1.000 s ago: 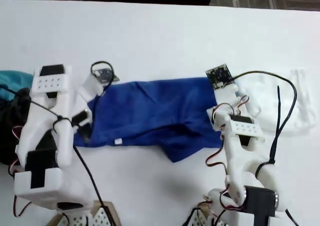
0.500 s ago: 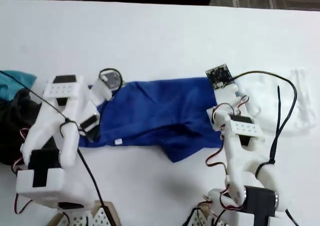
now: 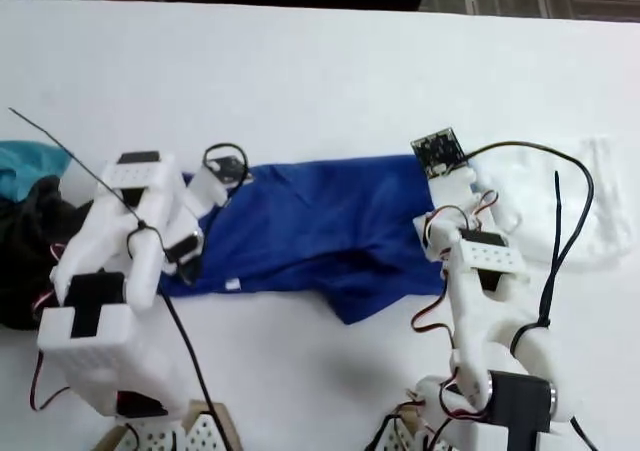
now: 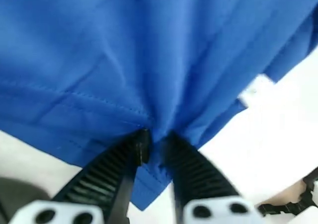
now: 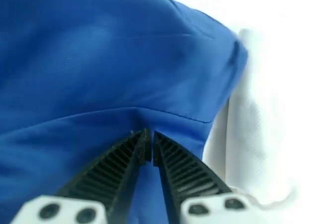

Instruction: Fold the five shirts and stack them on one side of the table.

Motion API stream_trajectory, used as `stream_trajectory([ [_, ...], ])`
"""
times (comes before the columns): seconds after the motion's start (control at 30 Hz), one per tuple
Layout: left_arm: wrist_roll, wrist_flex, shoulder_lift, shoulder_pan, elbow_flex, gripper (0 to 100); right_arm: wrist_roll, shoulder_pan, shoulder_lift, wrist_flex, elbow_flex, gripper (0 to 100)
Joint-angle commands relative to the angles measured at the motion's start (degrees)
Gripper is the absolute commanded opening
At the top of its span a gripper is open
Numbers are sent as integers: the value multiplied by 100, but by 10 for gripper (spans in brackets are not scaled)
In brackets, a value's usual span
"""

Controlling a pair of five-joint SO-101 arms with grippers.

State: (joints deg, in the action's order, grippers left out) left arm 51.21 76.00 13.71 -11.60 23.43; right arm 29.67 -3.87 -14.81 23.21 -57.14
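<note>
I see the blue shirt lying rumpled across the white table. My left gripper sits at the blue shirt's left end, and my right gripper sits at its right end. A white shirt lies just past the right end. A teal cloth and a dark cloth lie past the left end.

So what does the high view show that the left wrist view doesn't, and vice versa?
High view: both arms, a white garment beside the right arm, teal cloth and dark clothes by the left arm. Left wrist view: the left hand pinching the blue shirt at its hem, stitching clear. Both: that blue shirt on the white table.
</note>
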Motion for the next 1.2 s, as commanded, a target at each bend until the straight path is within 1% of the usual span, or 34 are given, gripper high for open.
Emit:
stream_trajectory([
  [0.0, -9, 176, -132, 18, -145, 24, 0, -13, 4, -92, 0, 21],
  [0.1, 0, 387, -220, 18, -303, 26, 0, -13, 4, -92, 0, 21],
  [0.3, 18, 1125, -554, -9, -910, 26, 0, -13, 4, -92, 0, 21],
  [0.4, 299, 1565, -598, -9, -1235, 26, 0, -13, 4, -92, 0, 21],
  [0.47, 404, 1714, -563, -18, -1341, 26, 0, -13, 4, -92, 0, 21],
  [0.77, 413, 1741, -466, -18, -1385, 26, 0, -13, 4, -92, 0, 21],
  [0.87, 413, 1732, -422, -18, -1332, 40, 0, -13, 4, -92, 0, 21],
  [0.9, 387, 1714, -422, -18, -1323, 67, 0, -13, 4, -92, 0, 21],
  [0.97, 360, 1697, -422, -18, -1305, 155, 0, -13, 4, -92, 0, 21],
  [1.0, 360, 1688, -422, -18, -1297, 178, 0, -13, 4, -92, 0, 21],
  [1.17, 369, 1609, -413, -18, -1288, 89, 0, -13, 4, -92, 0, 21],
])
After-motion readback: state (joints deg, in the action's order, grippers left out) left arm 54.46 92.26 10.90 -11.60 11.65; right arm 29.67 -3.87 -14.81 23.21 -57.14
